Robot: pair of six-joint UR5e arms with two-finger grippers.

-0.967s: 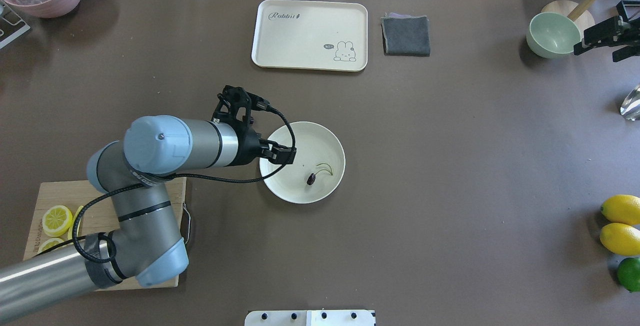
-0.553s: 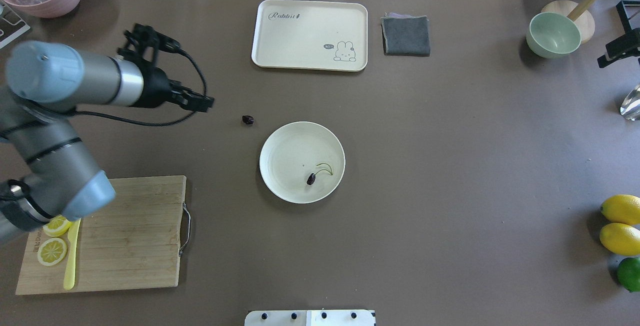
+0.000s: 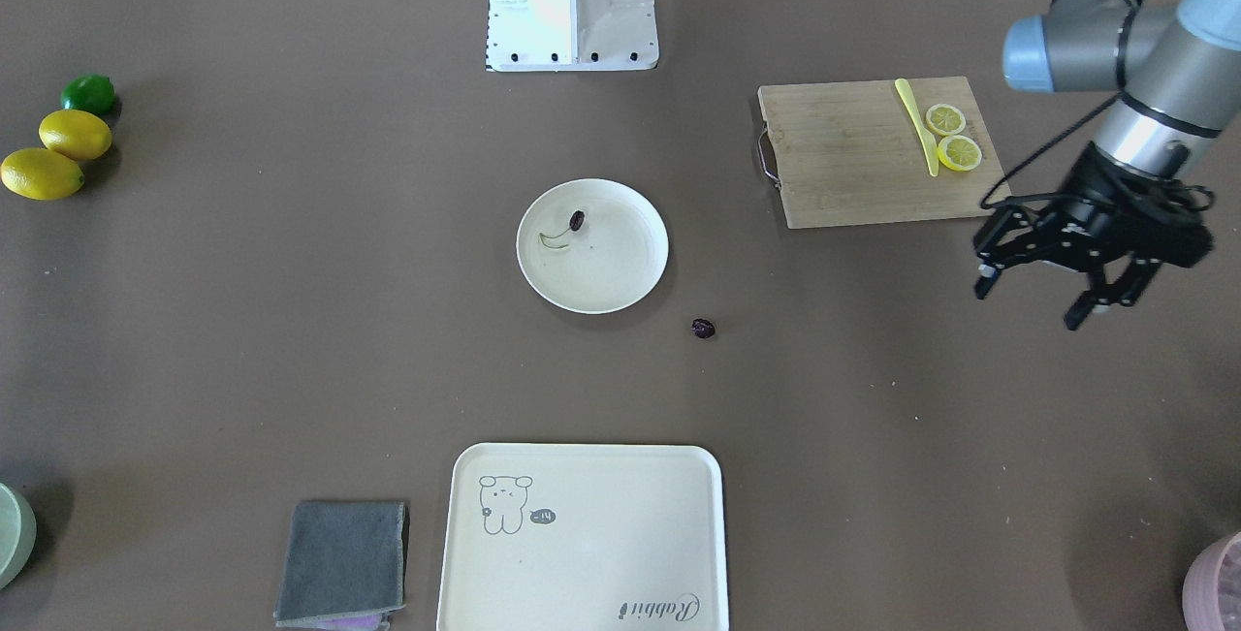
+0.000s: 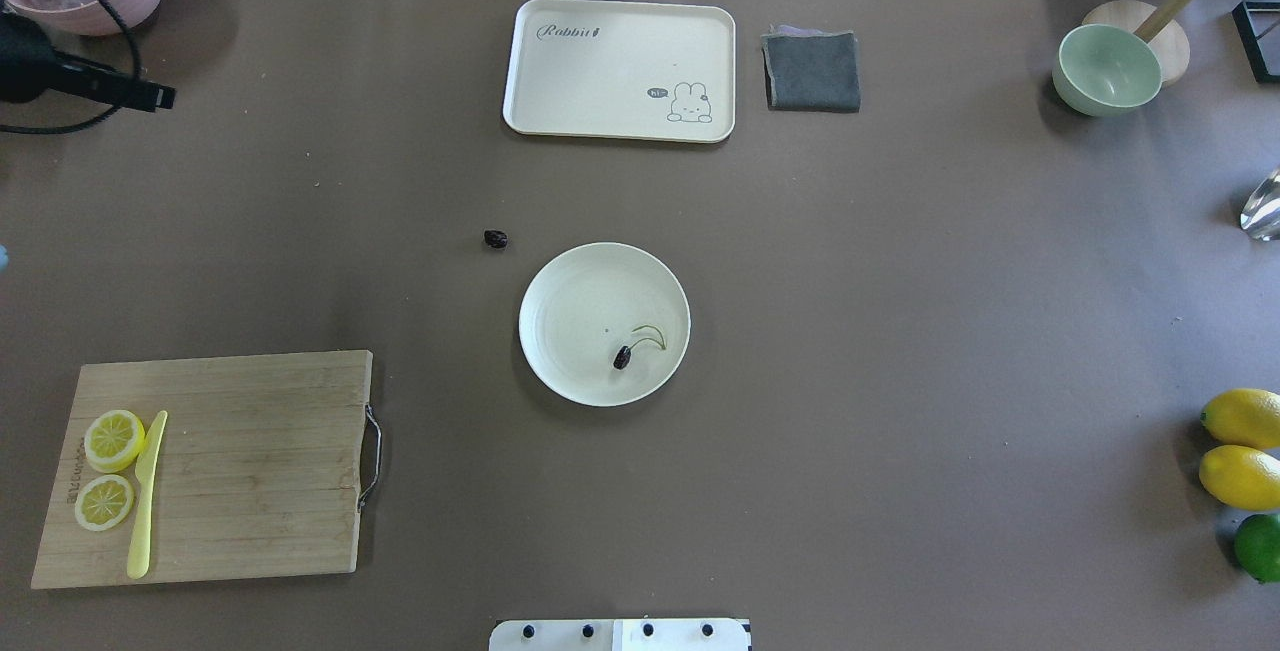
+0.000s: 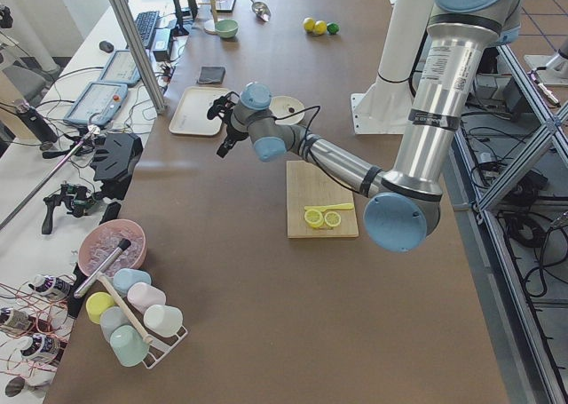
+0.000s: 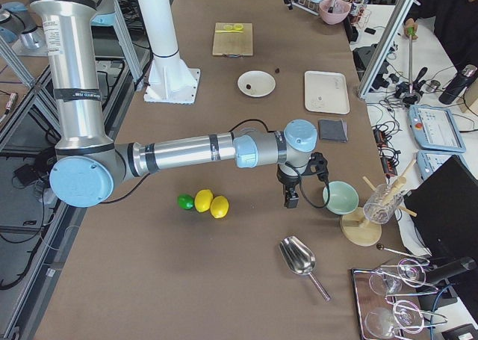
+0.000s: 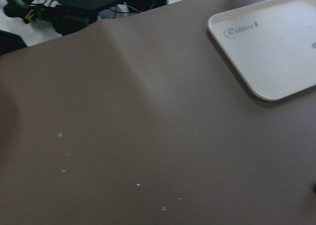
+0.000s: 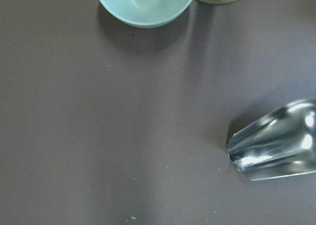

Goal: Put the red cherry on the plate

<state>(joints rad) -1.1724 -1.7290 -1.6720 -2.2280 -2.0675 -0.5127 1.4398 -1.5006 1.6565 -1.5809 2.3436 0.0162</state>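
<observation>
Since a moment ago, the left claw (image 3: 1030,301) has pulled away toward the pink bowl (image 4: 140,6). Its fingers are spread wide and hold nothing. The red cherry (image 4: 622,358) lies in the plate (image 4: 575,296), stem and all. Another dark cherry (image 4: 495,239) sits on the table near the plate. The right claw (image 6: 290,198) hangs by the green bowl (image 6: 341,198); it is spread.

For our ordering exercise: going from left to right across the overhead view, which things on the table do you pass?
Cutting board, loose dark cherry, plate, grey cloth, green bowl, lemons.
</observation>
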